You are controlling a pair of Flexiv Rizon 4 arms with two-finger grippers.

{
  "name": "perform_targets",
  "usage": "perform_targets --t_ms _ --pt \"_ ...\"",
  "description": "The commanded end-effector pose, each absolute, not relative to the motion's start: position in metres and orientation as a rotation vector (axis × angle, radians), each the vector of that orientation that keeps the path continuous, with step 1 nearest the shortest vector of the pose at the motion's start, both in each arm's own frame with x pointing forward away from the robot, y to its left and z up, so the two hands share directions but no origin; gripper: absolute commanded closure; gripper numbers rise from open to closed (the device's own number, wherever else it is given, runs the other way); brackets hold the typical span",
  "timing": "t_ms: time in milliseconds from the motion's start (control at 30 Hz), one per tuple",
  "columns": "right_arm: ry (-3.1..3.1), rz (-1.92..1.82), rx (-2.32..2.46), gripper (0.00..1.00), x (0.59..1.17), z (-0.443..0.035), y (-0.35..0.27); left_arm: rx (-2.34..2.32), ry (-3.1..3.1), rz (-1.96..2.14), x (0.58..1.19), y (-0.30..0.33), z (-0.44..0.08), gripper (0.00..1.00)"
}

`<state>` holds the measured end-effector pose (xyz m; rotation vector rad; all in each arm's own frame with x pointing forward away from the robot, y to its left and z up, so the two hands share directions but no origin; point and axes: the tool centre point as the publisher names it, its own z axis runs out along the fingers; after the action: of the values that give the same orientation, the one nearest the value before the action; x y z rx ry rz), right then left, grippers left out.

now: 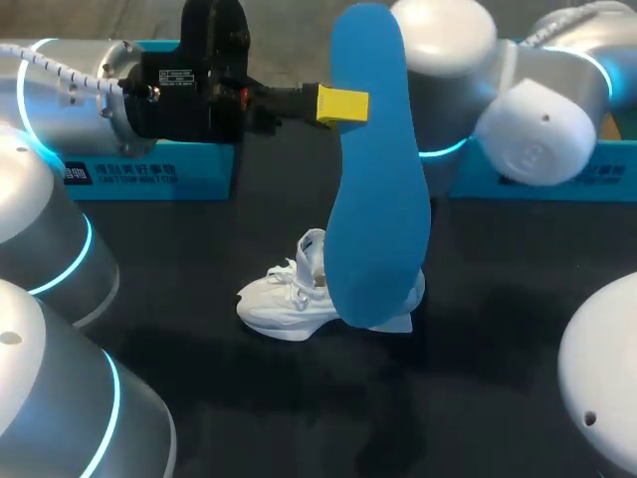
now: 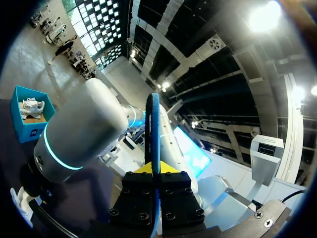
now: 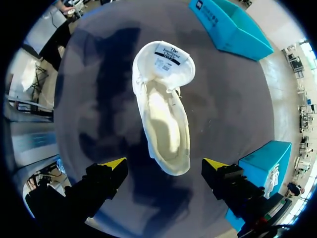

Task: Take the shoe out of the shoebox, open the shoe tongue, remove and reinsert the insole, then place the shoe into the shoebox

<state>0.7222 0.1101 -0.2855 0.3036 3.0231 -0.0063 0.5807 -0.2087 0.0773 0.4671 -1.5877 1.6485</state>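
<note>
The blue insole point(image 1: 373, 179) looks like smooth, matt foam. At its six o'clock the white shoe point(image 1: 284, 299) is soft cloth with cord laces. The table point(image 1: 498, 398) is dull black and cloth-like. At the shoe's ten o'clock, the teal shoebox point(image 1: 149, 177) looks like faintly shiny card, and the left arm point(image 1: 70, 119) is glossy silver.

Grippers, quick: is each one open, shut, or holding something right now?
Left gripper: shut on the blue insole.
Right gripper: open, holding nothing, over the white shoe.

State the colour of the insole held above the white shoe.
Bright blue; the flat insole in the left gripper shows best in the head view.
</note>
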Motion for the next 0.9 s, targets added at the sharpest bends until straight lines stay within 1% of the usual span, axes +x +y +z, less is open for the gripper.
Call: perform_targets --t_ms 33,900 --pt "3.031 -0.076 0.305 0.0 0.726 -0.289 0.114 0.468 -1.588 1.649 0.58 -0.21 0.077 1.0" --pt "3.063 -0.022 0.285 0.0 0.727 -0.29 0.098 0.468 -1.588 1.649 0.58 -0.21 0.077 1.0"
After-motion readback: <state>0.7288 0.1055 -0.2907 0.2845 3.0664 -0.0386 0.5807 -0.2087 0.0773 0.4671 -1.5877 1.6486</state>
